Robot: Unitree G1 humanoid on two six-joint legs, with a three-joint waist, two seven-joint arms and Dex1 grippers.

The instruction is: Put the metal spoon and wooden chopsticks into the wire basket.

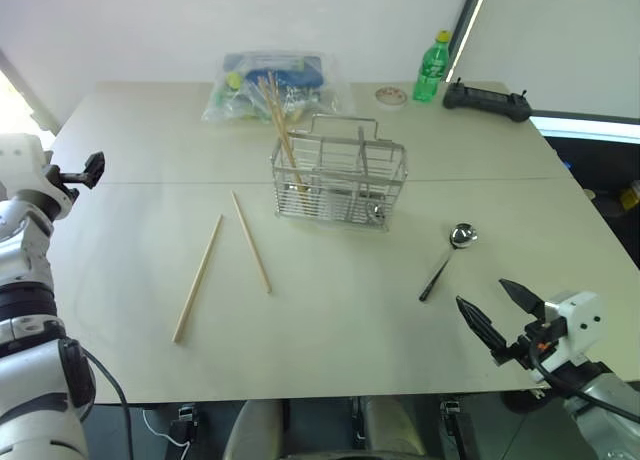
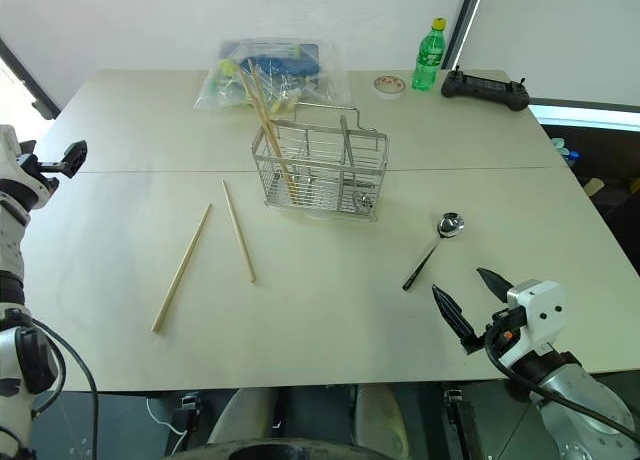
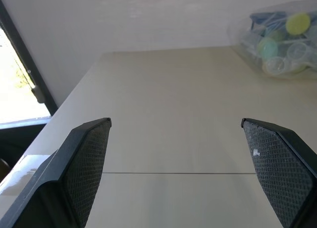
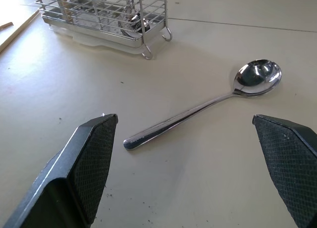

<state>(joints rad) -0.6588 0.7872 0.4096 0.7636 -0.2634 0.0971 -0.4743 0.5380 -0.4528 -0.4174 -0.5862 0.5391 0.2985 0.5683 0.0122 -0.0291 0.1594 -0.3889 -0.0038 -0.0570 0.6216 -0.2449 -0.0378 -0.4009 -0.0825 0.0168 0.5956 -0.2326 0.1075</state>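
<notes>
Two wooden chopsticks (image 1: 223, 265) lie loose on the table (image 1: 330, 320) left of the wire basket (image 1: 338, 180) in the head views, the metal spoon (image 1: 448, 259) to its right; the left gripper (image 1: 88, 170) hangs wide and empty far left. Right wrist view: the right gripper (image 4: 198, 163) gapes empty short of the shiny spoon's handle, so pickup looks next, needing a drop and pinch

No legible text, brand, number or sign is found on anything in view. A label is carried by the green bottle (image 1: 432, 68) at the far edge of the table, but its print cannot be read. A faint mark is seen near the end of the metal spoon (image 4: 208, 105) handle, too small to be made out.
</notes>
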